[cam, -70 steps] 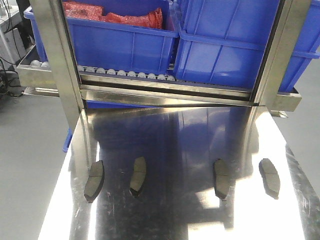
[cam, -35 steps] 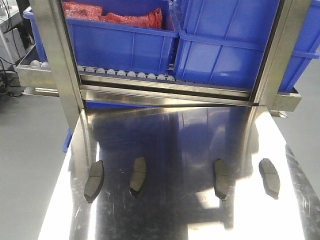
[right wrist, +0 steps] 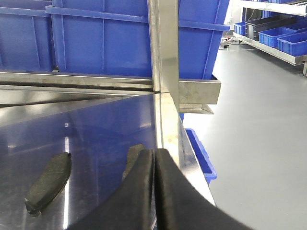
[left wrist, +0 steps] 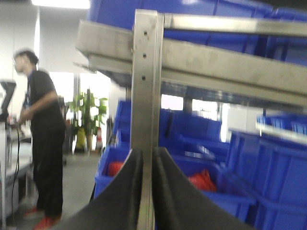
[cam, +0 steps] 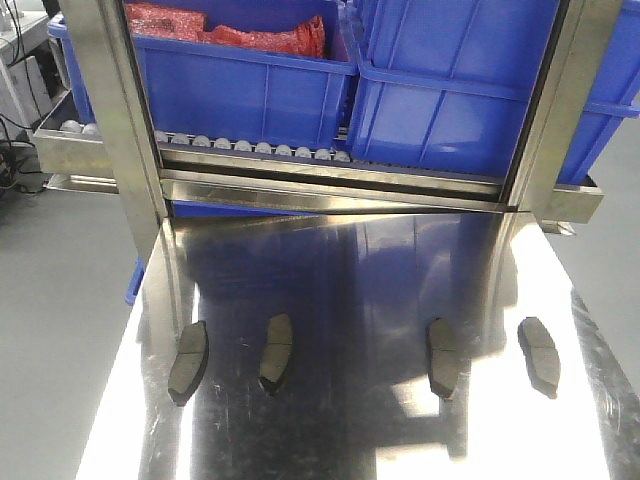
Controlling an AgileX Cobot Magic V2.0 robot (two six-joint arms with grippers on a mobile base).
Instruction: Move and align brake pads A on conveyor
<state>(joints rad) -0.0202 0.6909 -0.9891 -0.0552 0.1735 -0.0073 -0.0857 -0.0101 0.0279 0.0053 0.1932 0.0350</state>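
Brake pads A [cam: 276, 352] are lying flat in a loose row across the shiny steel desk [cam: 330, 290]. The leftmost pad [cam: 188, 362] and the second pad [cam: 276, 352] are sitting near each other. The third pad [cam: 443, 357] and the rightmost pad [cam: 539, 355] are resting well apart from that pair. None is touching another, and each is lying lengthwise toward the rack.

Behind them, blue bins [cam: 450, 90] are standing on a steel roller rack [cam: 330, 180], and the left bin is holding red material [cam: 230, 30].

The right tool [right wrist: 154, 154] is hanging over the desk's right side with its fingers pressed together on nothing, and it is partly hiding one pad [right wrist: 132, 158]. Another pad [right wrist: 48, 182] is lying to that one's left.

The left tool [left wrist: 147, 153] is pointing at a rack post [left wrist: 144, 72], with its fingers nearly meeting and gripping nothing.
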